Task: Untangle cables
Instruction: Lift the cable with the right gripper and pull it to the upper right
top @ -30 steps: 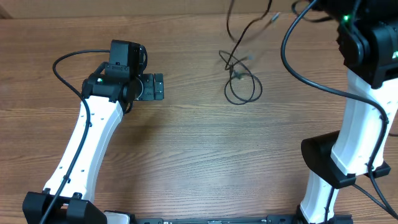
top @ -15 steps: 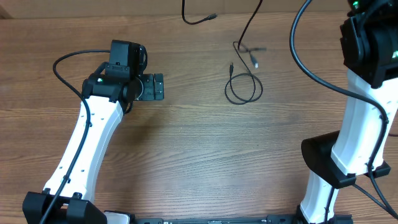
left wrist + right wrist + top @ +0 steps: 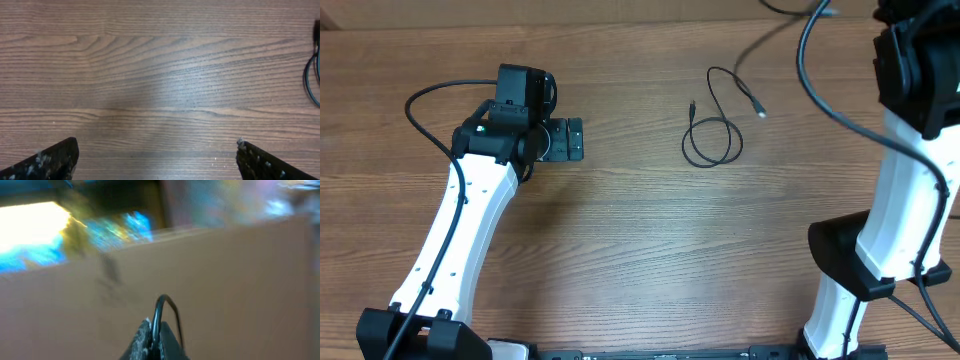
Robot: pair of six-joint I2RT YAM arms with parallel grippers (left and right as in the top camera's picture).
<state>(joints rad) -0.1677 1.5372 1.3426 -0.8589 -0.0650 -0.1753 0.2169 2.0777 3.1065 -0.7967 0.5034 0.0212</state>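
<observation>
One thin black cable (image 3: pixel 711 142) lies on the wood table as a small loop, with a plug (image 3: pixel 692 103) at its left end and another (image 3: pixel 760 113) at its right. Its edge shows at the right of the left wrist view (image 3: pixel 311 80). My right gripper (image 3: pixel 159 329) is raised high, out of the overhead view, and is shut on a second thin black cable (image 3: pixel 161 305). A blurred strand of that cable (image 3: pixel 790 10) crosses the top of the overhead view. My left gripper (image 3: pixel 574 139) is open and empty, well left of the loop; its fingers (image 3: pixel 157 152) are spread over bare wood.
The thick black arm cable (image 3: pixel 820 95) curves down beside the right arm (image 3: pixel 905 190). The left arm (image 3: pixel 470 220) reaches from the front left. The right wrist view faces a blurred brown wall (image 3: pixel 225 280).
The right gripper has pulled one cable up and to the right, out of the tangle. The remaining cable has settled as a loop on the table. The left arm has not moved.
</observation>
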